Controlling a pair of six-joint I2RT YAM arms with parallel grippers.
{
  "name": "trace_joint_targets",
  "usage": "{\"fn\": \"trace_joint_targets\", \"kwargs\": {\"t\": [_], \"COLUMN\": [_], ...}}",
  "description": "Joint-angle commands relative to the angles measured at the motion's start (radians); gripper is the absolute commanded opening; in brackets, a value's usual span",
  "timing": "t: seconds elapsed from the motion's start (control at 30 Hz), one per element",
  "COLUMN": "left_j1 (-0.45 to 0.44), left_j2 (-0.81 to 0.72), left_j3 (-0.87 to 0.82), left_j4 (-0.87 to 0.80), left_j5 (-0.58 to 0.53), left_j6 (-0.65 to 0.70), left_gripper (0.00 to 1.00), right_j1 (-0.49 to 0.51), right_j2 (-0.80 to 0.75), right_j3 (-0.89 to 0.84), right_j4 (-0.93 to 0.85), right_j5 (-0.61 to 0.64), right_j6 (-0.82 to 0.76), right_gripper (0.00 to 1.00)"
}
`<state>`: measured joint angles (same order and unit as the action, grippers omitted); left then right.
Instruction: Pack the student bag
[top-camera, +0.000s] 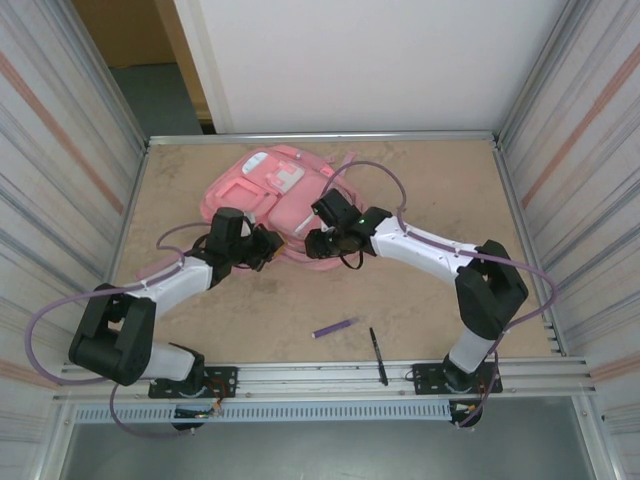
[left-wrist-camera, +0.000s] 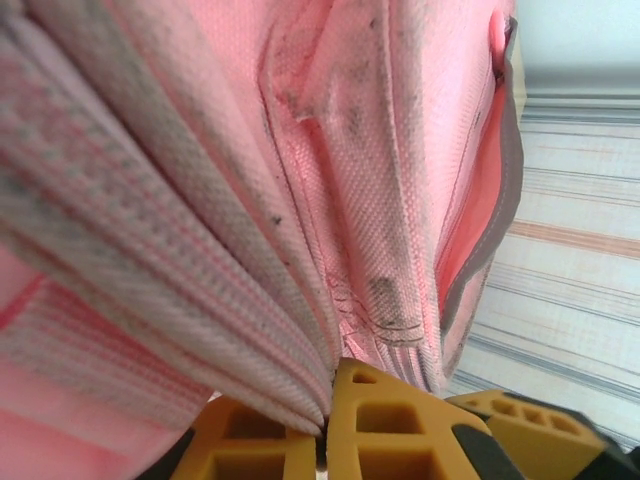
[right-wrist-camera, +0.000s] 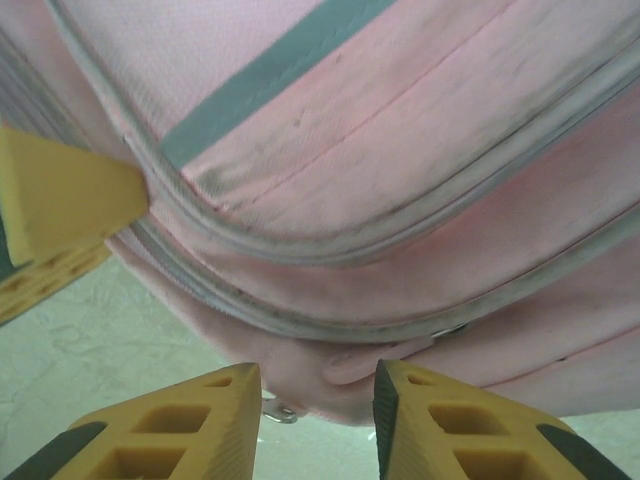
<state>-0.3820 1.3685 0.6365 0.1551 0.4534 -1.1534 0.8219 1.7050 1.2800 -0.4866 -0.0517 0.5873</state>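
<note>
As left jaws pinch the student bag (top-camera: 268, 200), right jaws parted at its edge.

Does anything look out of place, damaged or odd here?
The student bag lies crumpled, its fabric bunched in the shut left hand, with dark grime smudges along the seams. A purple pen and a black pen lie loose near the near edge of the table, apart from the bag.

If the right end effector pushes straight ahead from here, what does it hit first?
The student bag: its pink tab hangs just ahead, in the gap between the open jaws of the right end effector. How close it is stays unclear.
</note>
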Motion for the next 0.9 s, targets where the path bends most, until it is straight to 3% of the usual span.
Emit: {"fn": "trace_joint_targets", "kwargs": {"t": [0.0, 0.33, 0.47, 0.6, 0.87], "left_j1": [-0.012, -0.018, -0.021, -0.023, -0.023], "left_j2": [-0.047, -0.038, -0.028, -0.014, -0.014], "left_j3": [-0.014, -0.018, -0.012, -0.004, -0.004], "left_j4": [0.086, 0.124, 0.133, 0.140, 0.141], "left_j5": [0.058, 0.091, 0.091, 0.105, 0.115], "left_j6": [-0.021, -0.048, -0.043, -0.043, -0.035], "left_gripper": [0.00, 0.00, 0.00, 0.00, 0.00], "right_j1": [0.010, -0.005, -0.004, 0.006, 0.013], "right_j2": [0.028, 0.063, 0.069, 0.084, 0.101], "right_j3": [-0.031, -0.061, -0.061, -0.062, -0.098], "right_j4": [0.018, 0.033, 0.021, 0.026, 0.059], "right_j5": [0.051, 0.104, 0.114, 0.130, 0.339], "right_j6": [0.034, 0.039, 0.036, 0.056, 0.019], "right_gripper": [0.34, 0.34, 0.42, 0.41, 0.37]}}
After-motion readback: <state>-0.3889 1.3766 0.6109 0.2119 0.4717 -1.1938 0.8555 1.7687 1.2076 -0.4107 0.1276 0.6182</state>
